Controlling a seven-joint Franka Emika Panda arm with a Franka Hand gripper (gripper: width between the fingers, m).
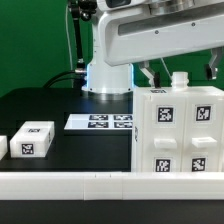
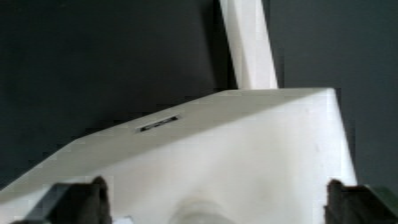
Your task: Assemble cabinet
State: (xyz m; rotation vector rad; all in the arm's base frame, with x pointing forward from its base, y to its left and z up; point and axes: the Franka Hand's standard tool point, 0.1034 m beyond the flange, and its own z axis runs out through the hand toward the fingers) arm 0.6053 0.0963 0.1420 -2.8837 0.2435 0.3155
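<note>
On the table [image 1: 60, 105], the cabinet [image 1: 180, 130] stood upright with its tagged face toward the exterior camera. A short white stub [image 1: 180, 78] rose from the cabinet's top edge.

The tool [image 2: 210, 205] hung directly over the cabinet, with one fingertip [image 2: 79, 200] on each side of the white stub. The pads only straddled the stub and did not press it. The arm [image 1: 160, 35] reached across above the cabinet.

The marker board [image 1: 100, 121] lay flat near the cabinet, on the exterior view's left of it. A small white block [image 1: 32, 140] with two tags lay well apart from the cabinet on that same side, joined to nothing.

Assessment: the body was set in its working position, but at least one loose part was not yet fitted. Assembly appeared to be at an early stage, with most joining steps left to do.
</note>
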